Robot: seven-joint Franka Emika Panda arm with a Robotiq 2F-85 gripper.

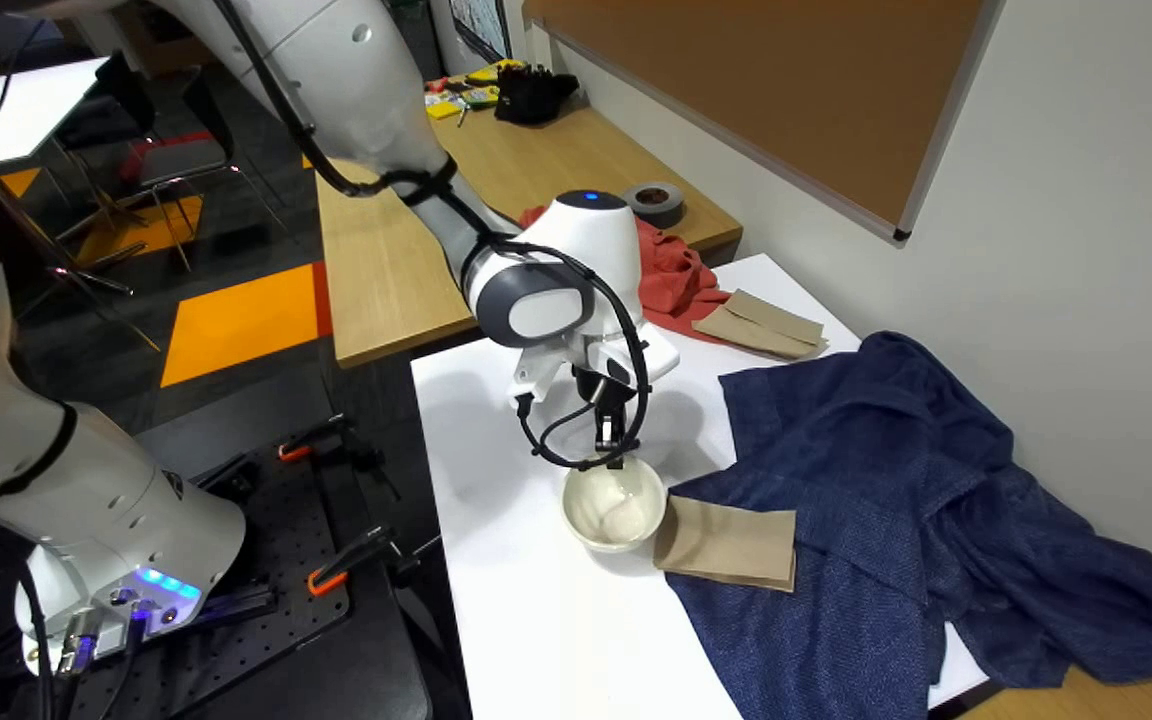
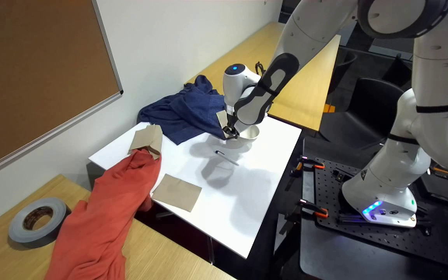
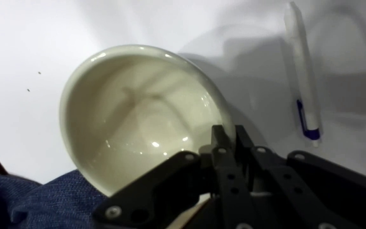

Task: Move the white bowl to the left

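In the wrist view, the rim of the round, glossy, off-white bowl (image 3: 132, 105) is pinched by the black two-fingered metal tool (image 3: 229, 132), between three and four o'clock. In an exterior view, the bowl is shown over the white rectangular worktop (image 1: 536, 620), with a folded tan paper-like rectangle (image 1: 726, 543) just beside it towards four o'clock; whether the bowl is lifted cannot be told. In an exterior view, a crumpled red cloth (image 2: 95, 221) is seen well apart from the bowl, at eight o'clock. The grasp is judged done; whether any leftward carry is complete is unclear, and the release is left.
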